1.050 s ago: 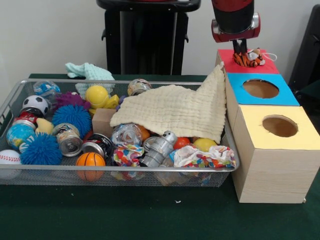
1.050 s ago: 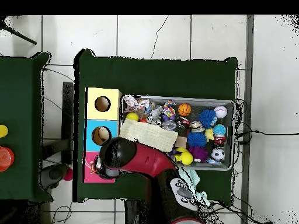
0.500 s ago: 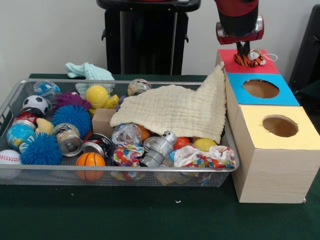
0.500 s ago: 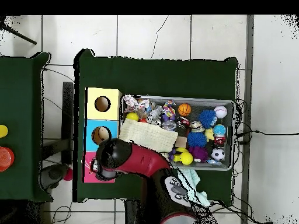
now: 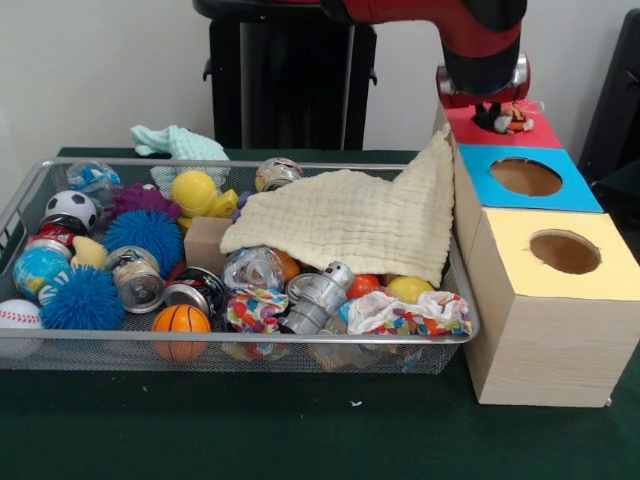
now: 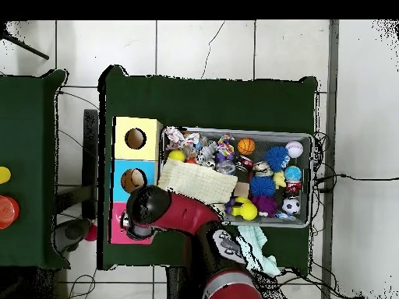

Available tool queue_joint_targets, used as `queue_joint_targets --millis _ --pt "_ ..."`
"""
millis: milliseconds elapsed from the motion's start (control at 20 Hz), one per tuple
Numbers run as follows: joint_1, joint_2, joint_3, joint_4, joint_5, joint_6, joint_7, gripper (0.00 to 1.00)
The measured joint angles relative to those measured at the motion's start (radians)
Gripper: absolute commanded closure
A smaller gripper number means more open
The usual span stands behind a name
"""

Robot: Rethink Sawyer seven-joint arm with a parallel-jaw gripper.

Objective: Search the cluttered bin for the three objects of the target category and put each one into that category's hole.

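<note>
fingers (image 5: 497,116): on tiger toy (image 5: 510,119), over red box top (image 5: 535,131) (spread or pinching: cannot tell) | wire bin (image 5: 300,340): well off to their side, on tabletop (image 5: 250,430)

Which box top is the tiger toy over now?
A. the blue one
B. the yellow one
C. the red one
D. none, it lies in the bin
C: in the front view the tiger toy sits at the red box top, right under the tool, while the blue box and the yellow box show only their open holes.
</note>
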Motion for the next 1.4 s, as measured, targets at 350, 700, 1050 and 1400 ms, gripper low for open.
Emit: queue_joint_targets --millis 350,700,1050,1400 --pt "-0.002 0.046 -0.003 -0.018 -0.001 -0.049 0.003 1.0" --pt "-0.002 0.022 -0.003 -0.018 -0.003 -0.03 0.003 1.0" --pt "-0.022 -0.084 -0.004 -0.022 -0.003 0.178 0.003 1.0" --pt "-0.041 -0.212 -0.004 -0.072 -0.005 0.476 0.003 1.0"
